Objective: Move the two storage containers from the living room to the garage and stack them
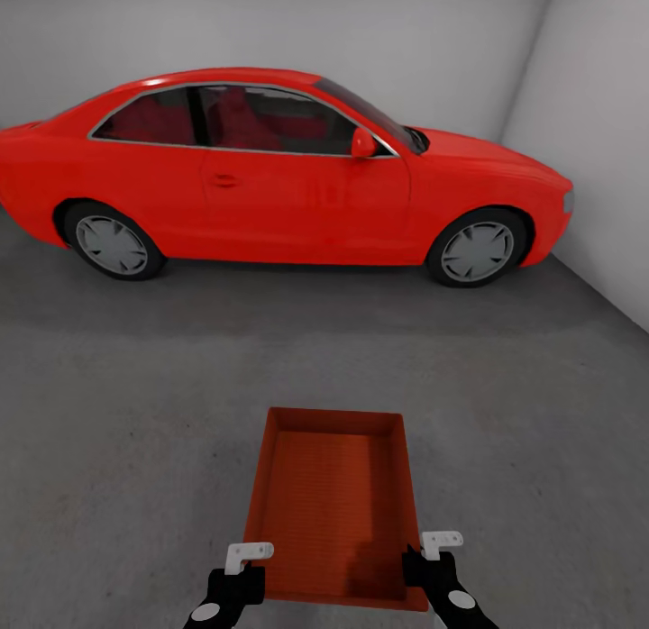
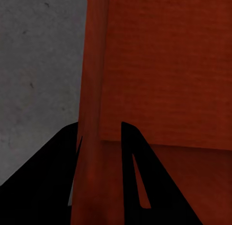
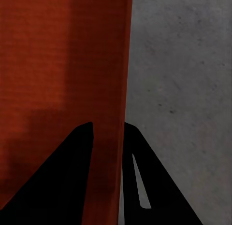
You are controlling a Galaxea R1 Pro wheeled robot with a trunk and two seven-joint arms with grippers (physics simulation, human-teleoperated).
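Observation:
One rust-red open-top storage container (image 1: 332, 503) lies lengthwise in front of me in the garage, low over the dark grey concrete floor (image 1: 135, 413); I cannot tell whether it touches the floor. My left gripper (image 1: 245, 564) is shut on the container's left side wall (image 2: 92, 90) near its near corner, with one finger (image 2: 126, 138) inside the bin. My right gripper (image 1: 425, 557) is shut on the right side wall (image 3: 123, 65) in the same way, with one finger (image 3: 82, 138) inside. The container is empty.
A red coupe car (image 1: 270, 169) stands side-on across the back of the garage. A white wall (image 1: 604, 160) closes the right side. Open concrete lies between the car and the container and to both sides of it.

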